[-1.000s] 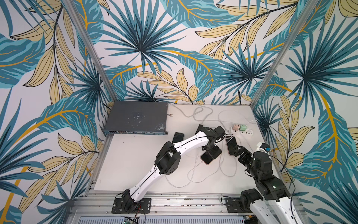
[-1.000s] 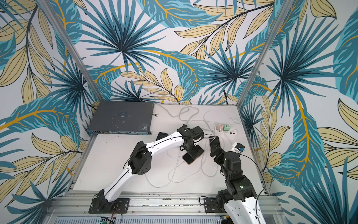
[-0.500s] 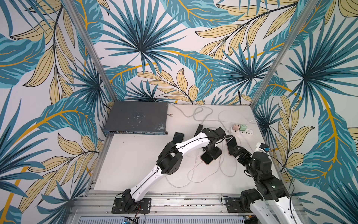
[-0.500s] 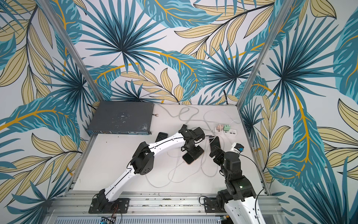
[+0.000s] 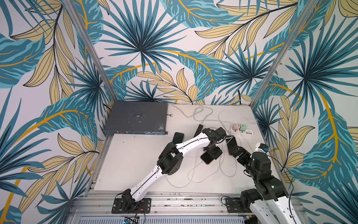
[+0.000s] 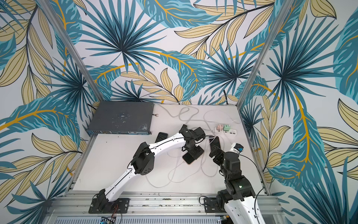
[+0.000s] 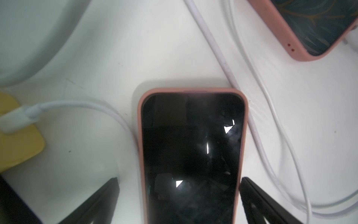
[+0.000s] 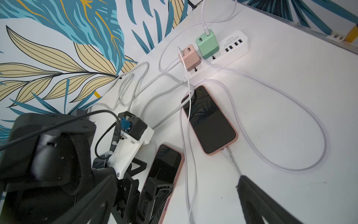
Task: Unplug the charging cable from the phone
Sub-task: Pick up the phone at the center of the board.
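Observation:
A pink-cased phone (image 7: 191, 155) with a dark screen lies flat on the white table. My left gripper (image 7: 179, 186) is open low over it, one finger on each side of the case. In both top views a white cable (image 5: 196, 166) leaves the phone's near end (image 6: 188, 160). A second pink-cased phone (image 8: 210, 120) lies further right with a white charging cable (image 8: 229, 157) plugged into its near end. My right gripper (image 8: 176, 178) is open well above the table, away from that plug, with nothing between its fingers.
A white power strip (image 5: 246, 132) carries a pink charger (image 8: 189, 58) and a green charger (image 8: 207, 45). A grey network switch (image 5: 136, 118) fills the back left. A black phone and a narrow black bar lie beside the left arm. Loose cable loops (image 5: 193, 174) cross the table. A yellow charger (image 7: 17, 139) sits beside the left gripper.
My left wrist has shifted slightly to the right over the phone. The right arm has barely moved, and both grippers stay open.

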Robot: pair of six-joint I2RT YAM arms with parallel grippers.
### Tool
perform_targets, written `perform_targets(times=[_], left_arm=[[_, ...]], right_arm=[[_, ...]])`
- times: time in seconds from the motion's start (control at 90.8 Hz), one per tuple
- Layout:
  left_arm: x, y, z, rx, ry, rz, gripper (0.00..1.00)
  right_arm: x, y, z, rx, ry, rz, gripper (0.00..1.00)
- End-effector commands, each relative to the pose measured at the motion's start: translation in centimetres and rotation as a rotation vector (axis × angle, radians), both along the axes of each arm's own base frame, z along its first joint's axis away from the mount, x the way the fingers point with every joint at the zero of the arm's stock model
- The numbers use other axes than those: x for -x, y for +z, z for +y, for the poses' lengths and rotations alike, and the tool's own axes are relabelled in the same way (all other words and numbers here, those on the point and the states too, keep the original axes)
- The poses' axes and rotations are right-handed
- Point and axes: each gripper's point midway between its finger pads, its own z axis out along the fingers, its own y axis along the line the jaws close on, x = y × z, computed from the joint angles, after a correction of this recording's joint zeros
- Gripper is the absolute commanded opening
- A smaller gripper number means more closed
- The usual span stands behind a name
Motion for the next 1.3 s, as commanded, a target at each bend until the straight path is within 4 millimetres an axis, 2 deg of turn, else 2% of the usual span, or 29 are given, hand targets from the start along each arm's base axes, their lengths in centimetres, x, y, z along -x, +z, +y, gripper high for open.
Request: perform_targets(times=[0.0, 0.275, 0.518, 0.672, 0.991, 1.289], left_arm=[[0.5, -1.3, -0.3, -0.017, -0.007, 0.017, 1.00], [0.6, -2.0, -0.2, -0.034, -0.006, 0.017, 0.98], [0.7, -2.8, 0.2, -0.056, 0.005, 0.029, 0.80], [0.6, -2.6, 0.3, -0.064, 0.008, 0.018, 0.70], [-0.8, 0.8, 0.6, -0.012, 0.075, 0.029, 0.60], [-1.2, 4.0, 0.1, 0.047, 0.108, 0.022, 0.59]], right_arm=[[-0.1, -0.5, 0.1, -0.001, 0.003, 0.003, 0.99], [0.0, -0.7, 0.0, -0.002, -0.001, 0.003, 0.99], [0.0, -0.6, -0.1, -0.002, -0.007, -0.001, 0.99], [0.0, -0.8, -0.1, -0.005, -0.007, 0.001, 0.99], [0.1, -2.1, 0.7, -0.036, 0.024, 0.022, 0.99], [0.1, -3.1, 2.3, -0.065, 0.112, 0.035, 0.94]])
